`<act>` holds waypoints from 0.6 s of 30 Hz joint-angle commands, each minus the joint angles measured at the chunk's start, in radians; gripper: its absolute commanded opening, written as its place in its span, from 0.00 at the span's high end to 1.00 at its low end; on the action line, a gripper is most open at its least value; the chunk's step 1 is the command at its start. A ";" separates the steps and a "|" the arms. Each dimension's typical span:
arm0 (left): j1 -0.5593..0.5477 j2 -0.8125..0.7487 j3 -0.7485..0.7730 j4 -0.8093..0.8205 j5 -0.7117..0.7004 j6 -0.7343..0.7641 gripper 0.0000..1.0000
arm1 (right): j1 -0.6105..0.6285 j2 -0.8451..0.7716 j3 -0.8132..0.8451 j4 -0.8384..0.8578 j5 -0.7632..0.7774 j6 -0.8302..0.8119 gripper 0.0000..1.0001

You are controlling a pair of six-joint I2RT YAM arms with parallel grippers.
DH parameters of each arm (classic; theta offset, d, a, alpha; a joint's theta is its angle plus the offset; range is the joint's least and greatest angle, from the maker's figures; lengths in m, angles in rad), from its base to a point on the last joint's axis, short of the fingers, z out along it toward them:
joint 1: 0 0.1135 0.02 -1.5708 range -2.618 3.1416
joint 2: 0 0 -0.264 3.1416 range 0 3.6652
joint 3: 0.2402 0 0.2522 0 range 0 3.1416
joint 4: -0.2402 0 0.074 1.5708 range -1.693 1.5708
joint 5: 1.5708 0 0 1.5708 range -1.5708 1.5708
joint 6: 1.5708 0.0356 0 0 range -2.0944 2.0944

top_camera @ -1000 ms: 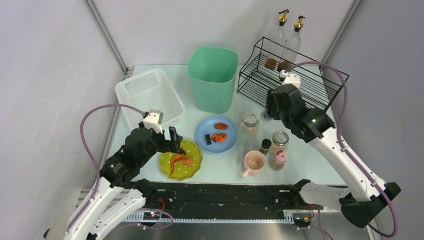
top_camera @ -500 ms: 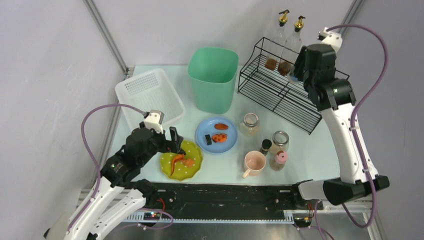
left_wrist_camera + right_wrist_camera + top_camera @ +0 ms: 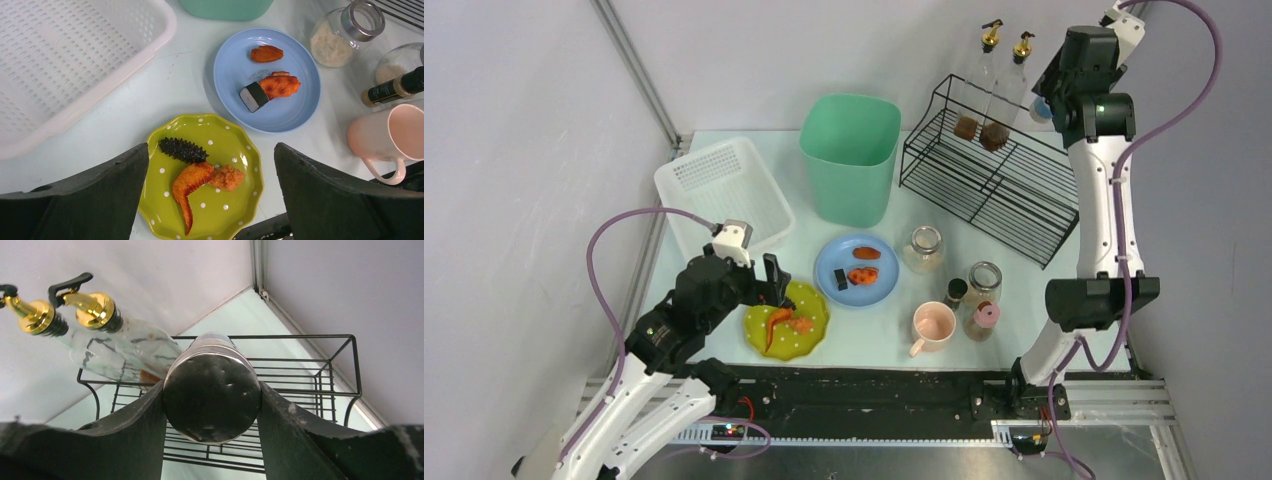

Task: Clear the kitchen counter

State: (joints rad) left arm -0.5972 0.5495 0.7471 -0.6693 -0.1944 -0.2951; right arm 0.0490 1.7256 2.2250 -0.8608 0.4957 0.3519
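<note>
Two grippers and one counter in view: the left gripper (image 3: 211,150) has its jaws spread wide and holds nothing, and it hangs over a lime-green scalloped plate with white dots (image 3: 235,150) that bears a fried wing, a crumbed piece and a dark spiny piece; the right gripper (image 3: 211,385), high at the far right, is clamped on a cylindrical jar with a dull metallic end face (image 3: 210,410) above the black wire rack (image 3: 994,190), near two clear glass bottles with gold pourers (image 3: 125,352); the kitchen counter (image 3: 1024,290), a pale mint-white tabletop behind a black front rail, carries a white perforated plastic basket (image 3: 724,190) at far left, a mint-green bin (image 3: 849,160) at back centre, a round blue plate (image 3: 295,105) with three food pieces, and a pink mug (image 3: 934,325) beside small jars
</note>
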 commanded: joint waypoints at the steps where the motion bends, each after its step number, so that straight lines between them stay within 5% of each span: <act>1: 0.004 0.002 0.003 0.011 0.017 0.019 0.02 | -0.052 0.035 0.109 0.011 -0.031 0.076 1.00; 18: 0.004 -0.008 0.005 0.010 0.028 0.020 0.02 | -0.107 0.178 0.090 -0.070 -0.156 0.145 1.00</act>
State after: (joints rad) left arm -0.5972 0.5491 0.7471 -0.6693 -0.1787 -0.2947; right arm -0.0586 1.9034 2.2799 -0.9604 0.3740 0.4744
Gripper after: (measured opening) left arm 0.985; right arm 0.613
